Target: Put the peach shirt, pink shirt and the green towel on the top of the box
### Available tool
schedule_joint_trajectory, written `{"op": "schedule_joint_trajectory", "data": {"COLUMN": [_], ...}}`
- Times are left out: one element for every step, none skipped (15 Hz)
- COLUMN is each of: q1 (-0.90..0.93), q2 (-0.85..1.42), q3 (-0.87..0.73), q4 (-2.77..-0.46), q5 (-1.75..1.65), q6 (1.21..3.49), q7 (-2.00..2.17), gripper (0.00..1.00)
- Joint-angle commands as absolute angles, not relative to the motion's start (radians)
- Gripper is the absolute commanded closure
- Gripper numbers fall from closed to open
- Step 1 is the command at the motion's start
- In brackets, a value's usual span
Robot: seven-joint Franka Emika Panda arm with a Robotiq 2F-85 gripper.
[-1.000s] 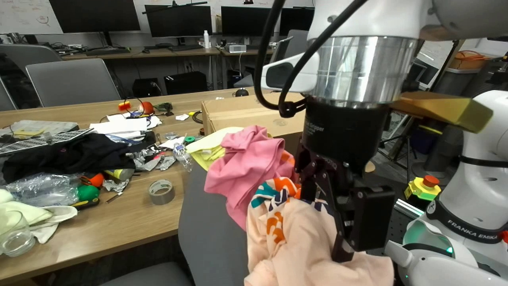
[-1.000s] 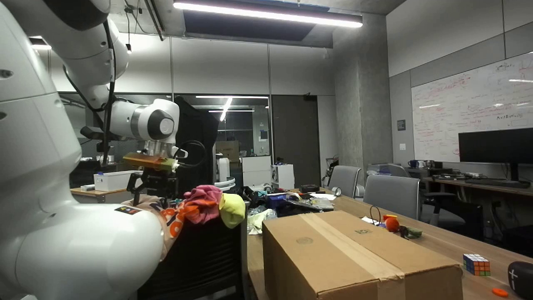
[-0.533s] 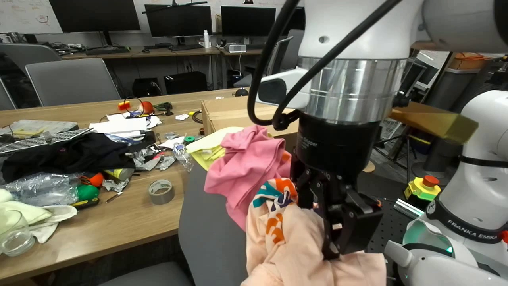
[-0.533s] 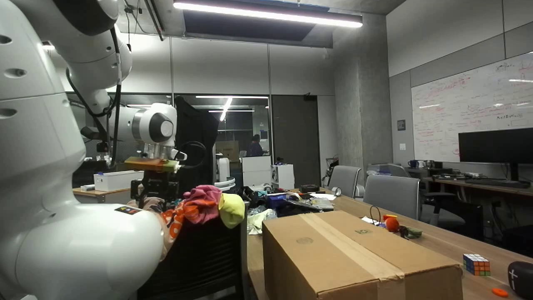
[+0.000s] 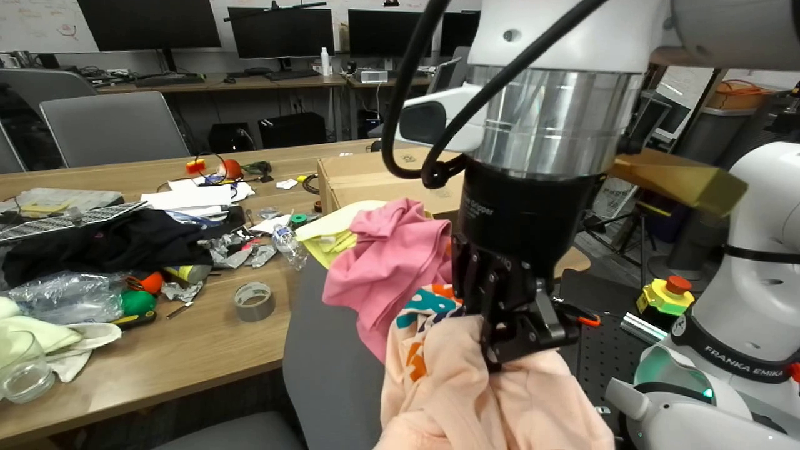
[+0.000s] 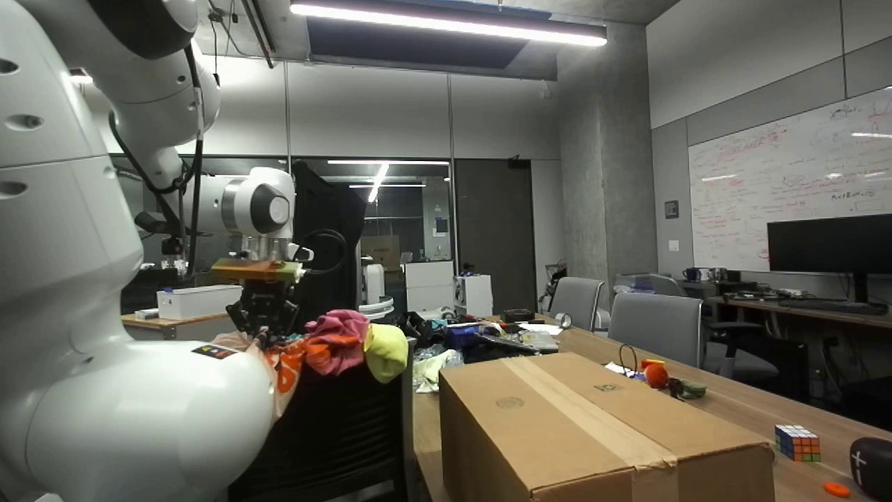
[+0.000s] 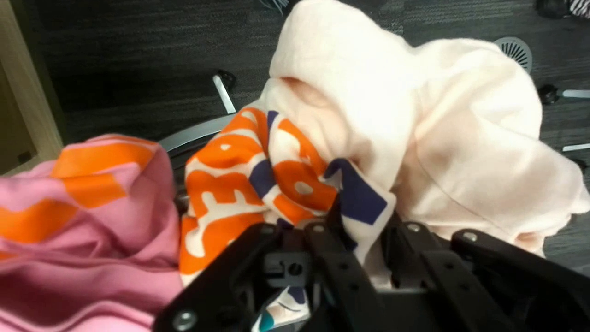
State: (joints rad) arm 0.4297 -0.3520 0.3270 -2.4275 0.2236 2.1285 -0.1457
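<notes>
The peach shirt (image 7: pixel 350 92), with orange and navy print, hangs over a chair back, bunched up at my gripper (image 7: pixel 366 209). A printed fold of it stands pinched between the two fingers, which have drawn together; their tips are buried in cloth. In both exterior views my gripper (image 5: pixel 492 362) sits right down on this shirt. Beside it lies the pink shirt (image 5: pixel 394 250), crumpled, with orange patches in the wrist view. Past that comes the green towel (image 6: pixel 388 352), yellow-green, on the same chair. The closed cardboard box (image 6: pixel 557 411) rests on the table.
The chair back (image 5: pixel 331 362) bears all the cloths and stands against the table (image 5: pixel 187 362). Tape (image 5: pixel 254 302), a dark cloth, plastic bottles and a glass (image 5: pixel 25 369) clutter the table. Near the box are a puzzle cube (image 6: pixel 798 443) and a speaker (image 6: pixel 871 464).
My gripper dipped a little, its jaws came together on the peach shirt, and it has risen slightly, gathering the cloth into a bunch. Pink shirt and towel shifted barely.
</notes>
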Motion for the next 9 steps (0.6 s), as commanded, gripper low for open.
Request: {"op": "schedule_joint_trajectory", "data": {"q1": [0.412, 0.409, 0.407, 0.404, 0.402, 0.401, 0.399, 0.397, 0.398], "q2": [-0.378, -0.388, -0.396, -0.405, -0.418, -0.430, -0.441, -0.453, -0.472], "q3": [0.350, 0.352, 0.353, 0.355, 0.358, 0.359, 0.361, 0.364, 0.364], "q4": [-2.429, -2.432, -2.433, -2.440, -2.443, -2.445, -2.446, -2.447, -2.445], "q5": [0.155, 0.134, 0.115, 0.097, 0.078, 0.067, 0.052, 0.038, 0.028], "q6": [2.199, 2.216, 2.231, 2.255, 2.267, 2.279, 2.290, 2.300, 2.300], "q7": [-0.096, -0.081, -0.066, -0.048, -0.031, -0.017, 0.000, 0.012, 0.020], "gripper": [0.95, 0.96, 0.95, 0.95, 0.95, 0.95, 0.95, 0.95, 0.95]}}
